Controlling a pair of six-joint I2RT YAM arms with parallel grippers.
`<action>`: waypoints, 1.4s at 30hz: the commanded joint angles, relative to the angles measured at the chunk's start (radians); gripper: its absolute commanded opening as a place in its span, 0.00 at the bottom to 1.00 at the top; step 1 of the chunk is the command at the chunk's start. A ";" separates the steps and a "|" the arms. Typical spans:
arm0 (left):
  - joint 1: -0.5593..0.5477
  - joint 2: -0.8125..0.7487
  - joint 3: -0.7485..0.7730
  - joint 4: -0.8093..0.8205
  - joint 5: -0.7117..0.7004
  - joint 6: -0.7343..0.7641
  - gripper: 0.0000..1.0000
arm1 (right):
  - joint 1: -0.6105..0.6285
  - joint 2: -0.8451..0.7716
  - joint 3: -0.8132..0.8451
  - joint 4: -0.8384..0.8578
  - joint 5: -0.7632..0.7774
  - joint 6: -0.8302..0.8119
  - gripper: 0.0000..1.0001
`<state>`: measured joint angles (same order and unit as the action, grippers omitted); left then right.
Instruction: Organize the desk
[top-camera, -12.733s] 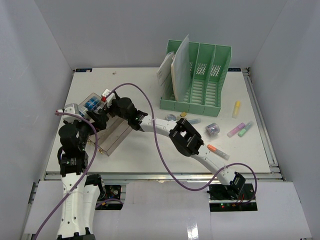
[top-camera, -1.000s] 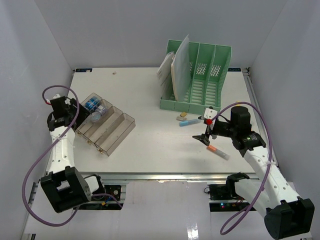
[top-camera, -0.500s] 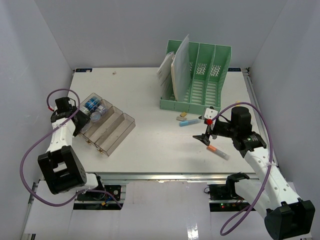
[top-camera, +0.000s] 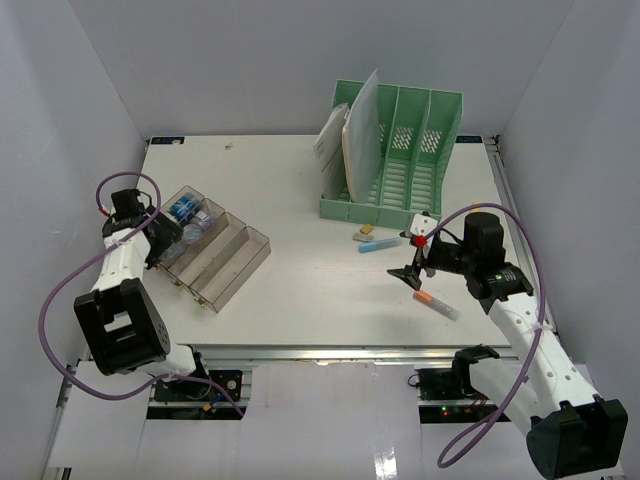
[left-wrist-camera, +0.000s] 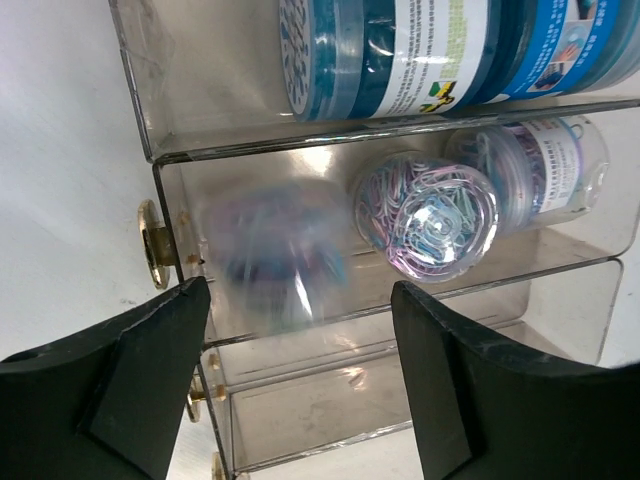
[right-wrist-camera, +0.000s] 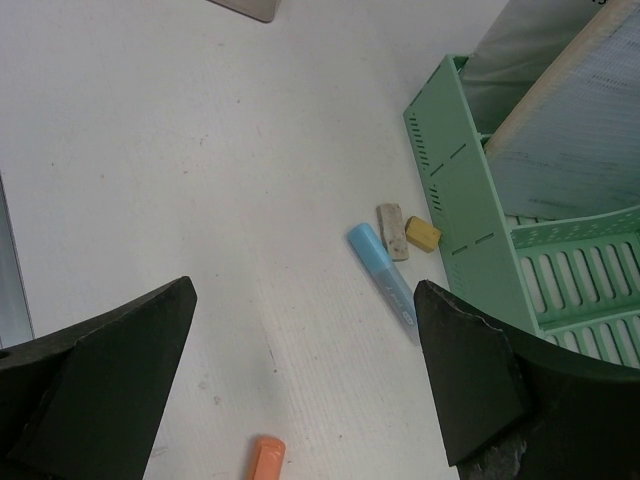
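The white desk (top-camera: 290, 200) has a metal rail along its near edge. My left gripper (top-camera: 158, 240) is open and empty at the left end of the clear stepped tray (top-camera: 215, 255). In the left wrist view the gripper (left-wrist-camera: 300, 370) faces the tray (left-wrist-camera: 400, 330), which holds blue rolls (left-wrist-camera: 430, 50), a jar of coloured paper clips (left-wrist-camera: 425, 215) and a blurred round thing (left-wrist-camera: 285, 255) beside it. My right gripper (top-camera: 408, 272) is open and empty above the desk. In the right wrist view it (right-wrist-camera: 305, 370) hovers near a blue pen (right-wrist-camera: 385, 275).
The green file rack (top-camera: 400, 160) with papers (top-camera: 350, 140) stands at the back. Beside it lie a grey eraser (right-wrist-camera: 392, 232), a yellow eraser (right-wrist-camera: 422, 234) and the blue pen (top-camera: 375, 245). An orange-capped marker (top-camera: 435, 303) lies near the right arm.
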<state>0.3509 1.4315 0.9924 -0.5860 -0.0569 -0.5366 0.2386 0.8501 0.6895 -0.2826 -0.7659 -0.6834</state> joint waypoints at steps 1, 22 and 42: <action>0.002 -0.019 0.019 0.038 0.011 0.027 0.92 | -0.010 0.006 0.010 0.010 -0.023 0.011 0.96; -0.091 -0.298 -0.092 0.291 0.696 0.105 0.98 | -0.048 0.143 0.051 -0.139 -0.047 -0.104 0.96; -0.700 -0.341 -0.311 0.576 0.763 0.182 0.98 | -0.039 0.341 0.118 -0.567 0.385 -0.297 1.00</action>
<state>-0.3427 1.1488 0.7164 -0.0795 0.6926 -0.3779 0.1958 1.1919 0.8182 -0.7454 -0.5361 -0.9844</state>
